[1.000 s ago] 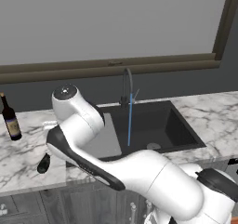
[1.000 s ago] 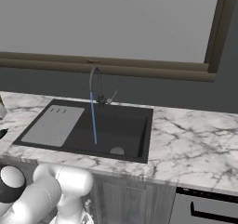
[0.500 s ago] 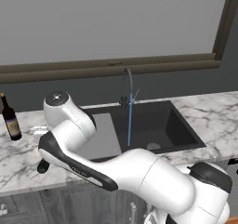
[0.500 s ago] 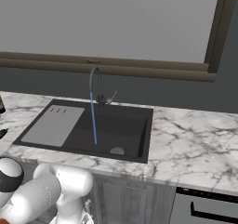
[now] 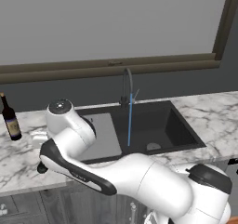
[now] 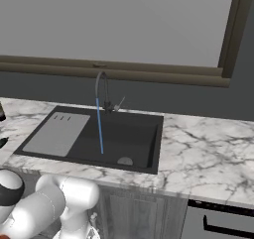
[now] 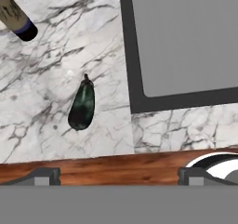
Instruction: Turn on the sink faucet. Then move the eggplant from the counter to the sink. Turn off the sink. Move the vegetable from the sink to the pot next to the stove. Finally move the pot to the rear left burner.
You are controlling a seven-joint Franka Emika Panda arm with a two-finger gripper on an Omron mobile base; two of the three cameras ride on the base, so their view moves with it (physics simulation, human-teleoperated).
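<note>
The dark green eggplant [image 7: 82,106] lies on the marble counter [image 7: 51,69], left of the sink's drainboard [image 7: 186,37]. My gripper [image 7: 119,176] hangs above the counter's front edge, jaws open and empty, the eggplant a little ahead and to the left. In the left base view a dark end of the eggplant [image 5: 41,168] peeks out behind my arm. The faucet [image 5: 127,86] arches over the black sink [image 5: 183,130], and a blue stream of water [image 5: 129,123] runs into the basin. The same faucet [image 6: 101,91] and stream [image 6: 100,129] appear in the right base view. The pot and stove are out of view.
A dark wine bottle [image 5: 10,118] stands on the counter left of the sink, its base [image 7: 16,18] beyond the eggplant. An oven handle [image 6: 223,225] sits low on the right. A window sill [image 5: 116,65] runs behind the faucet.
My arm has swung further left and lower over the counter beside the sink. The water keeps running and the gripper stays open.
</note>
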